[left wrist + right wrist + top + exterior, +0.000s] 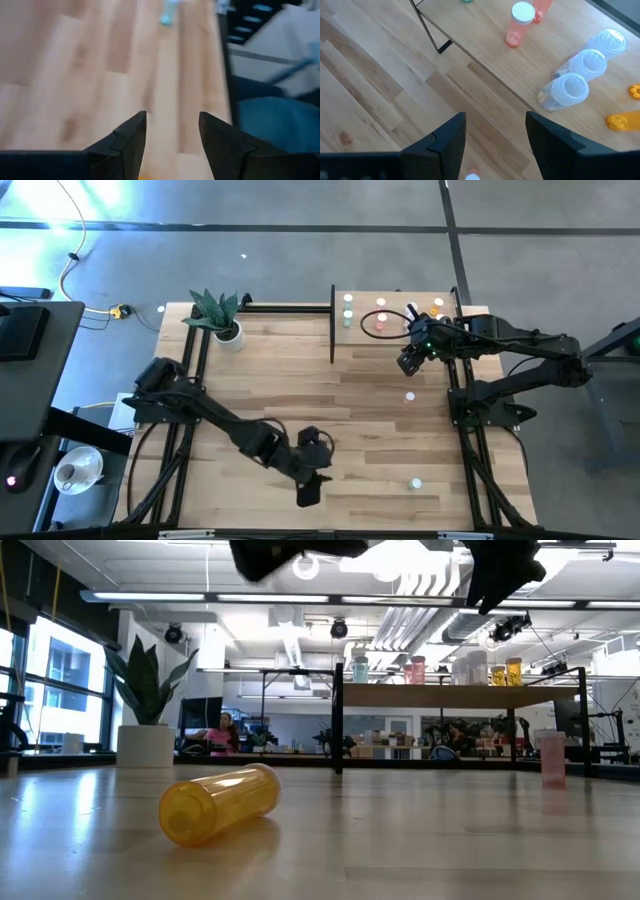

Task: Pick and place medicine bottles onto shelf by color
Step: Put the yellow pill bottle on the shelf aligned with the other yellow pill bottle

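Upper right of the high view: right gripper point(411, 362) open, empty, beside shelf point(395, 300) holding upright bottles. Orange bottle point(220, 804) lies sideways on counter point(370, 430). Left gripper point(309, 492) open, lower centre.

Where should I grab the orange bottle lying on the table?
Grip the orange bottle around the middle of its body, coming straight down with the fingers set across its length. It lies on its side on the table, so its round flanks are free on both sides. The open left gripper appears to hang right above it.
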### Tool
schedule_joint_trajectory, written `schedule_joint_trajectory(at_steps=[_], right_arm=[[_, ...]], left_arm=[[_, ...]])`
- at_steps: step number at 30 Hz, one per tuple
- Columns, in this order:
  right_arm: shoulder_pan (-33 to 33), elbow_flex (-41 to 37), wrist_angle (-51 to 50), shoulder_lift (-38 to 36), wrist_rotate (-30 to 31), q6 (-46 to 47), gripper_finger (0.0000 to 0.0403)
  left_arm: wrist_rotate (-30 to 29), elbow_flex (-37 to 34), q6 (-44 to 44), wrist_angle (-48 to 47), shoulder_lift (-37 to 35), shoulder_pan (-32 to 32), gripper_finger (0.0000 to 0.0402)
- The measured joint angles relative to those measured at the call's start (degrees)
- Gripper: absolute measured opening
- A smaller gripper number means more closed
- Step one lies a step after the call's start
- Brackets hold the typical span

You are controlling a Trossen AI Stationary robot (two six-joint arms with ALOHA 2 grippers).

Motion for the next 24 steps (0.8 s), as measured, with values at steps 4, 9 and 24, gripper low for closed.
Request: schedule_joint_trajectory(at_steps=[4, 9, 24], right_arm=[[0.0, 0.0, -0.01, 0.0, 0.0, -0.23, 0.0197], [0.0, 0.0, -0.49, 0.0, 0.0, -0.39, 0.0197], [0.0, -0.02, -0.96, 0.0, 0.0, 0.95, 0.0197]], left_arm=[[-9.33, 5.53, 0.06, -8.24, 0.0, -1.47, 0.0172], [-12.86, 7.05, -5.59, -12.95, -0.07, -3.58, 0.0172], [-12.63, 5.78, -23.64, -16.81, 7.29, -6.92, 0.0172]])
